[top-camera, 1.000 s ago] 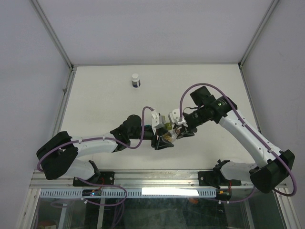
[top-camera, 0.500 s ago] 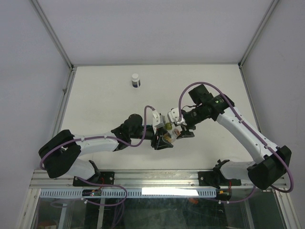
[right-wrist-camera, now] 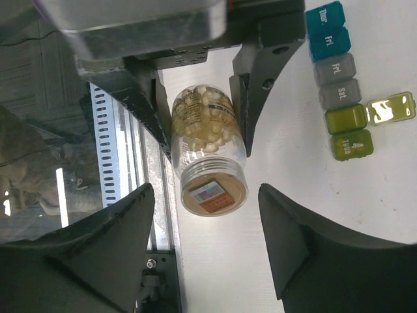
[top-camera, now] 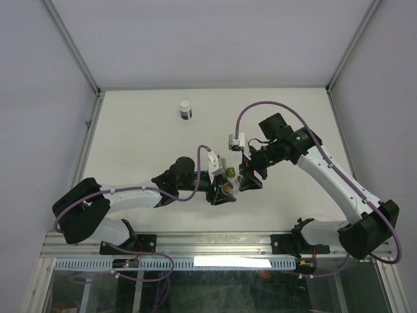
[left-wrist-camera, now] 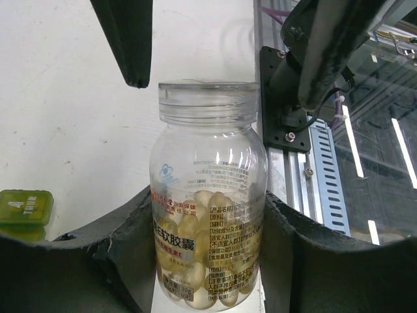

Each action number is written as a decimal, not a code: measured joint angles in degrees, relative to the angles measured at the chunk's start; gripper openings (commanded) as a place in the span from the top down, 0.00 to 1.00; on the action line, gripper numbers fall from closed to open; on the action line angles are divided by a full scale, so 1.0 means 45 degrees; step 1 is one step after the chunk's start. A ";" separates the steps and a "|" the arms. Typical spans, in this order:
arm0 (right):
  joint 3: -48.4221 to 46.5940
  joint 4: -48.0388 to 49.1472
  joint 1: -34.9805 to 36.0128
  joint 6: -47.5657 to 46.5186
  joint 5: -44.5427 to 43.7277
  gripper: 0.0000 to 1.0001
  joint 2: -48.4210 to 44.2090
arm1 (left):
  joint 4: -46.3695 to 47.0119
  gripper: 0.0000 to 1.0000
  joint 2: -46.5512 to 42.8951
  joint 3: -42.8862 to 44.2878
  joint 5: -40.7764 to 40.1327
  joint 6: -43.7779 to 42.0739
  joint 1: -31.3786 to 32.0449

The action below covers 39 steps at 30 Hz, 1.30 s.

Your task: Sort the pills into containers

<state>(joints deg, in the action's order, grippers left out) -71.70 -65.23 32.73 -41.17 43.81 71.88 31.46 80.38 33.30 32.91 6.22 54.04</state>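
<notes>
White tabletop (top-camera: 143, 130); pill bottle (left-wrist-camera: 207, 189) clamped by the left gripper (left-wrist-camera: 208, 235).
Its ribbed, stiff cap (left-wrist-camera: 207, 101), judged slippery, is best taken between the spread fingers (right-wrist-camera: 300, 241) of the right gripper (right-wrist-camera: 205, 188).

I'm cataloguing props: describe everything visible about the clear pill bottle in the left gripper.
The bottle is clear plastic, its ribbed clear lid on, partly filled with pale cream capsules. A label printed in red and blue wraps its body; an orange-and-white sticker shows at the lid end. The left gripper's black fingers clamp its body; the open right gripper flanks the lid without touching.
</notes>
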 measured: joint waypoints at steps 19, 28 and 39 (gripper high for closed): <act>0.0107 -0.0121 0.0452 -0.2569 -0.0185 0.87 0.0306 | 0.0000 1.00 -0.0165 -0.0194 -0.0092 0.0005 0.0005; 0.0578 -0.0495 0.0529 -0.8670 0.0034 0.02 -0.0418 | 0.0214 1.00 -0.0165 -0.0194 -0.0058 0.0092 0.0053; 0.0151 -0.1486 -0.0767 -0.6028 0.1661 0.04 -0.0194 | 0.0253 1.00 -0.0175 -0.0214 -0.0049 0.0097 0.0063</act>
<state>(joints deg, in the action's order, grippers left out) -71.02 -71.92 29.28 -68.29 51.29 71.00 32.60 79.59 32.34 32.69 6.66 54.33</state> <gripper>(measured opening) 0.993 0.523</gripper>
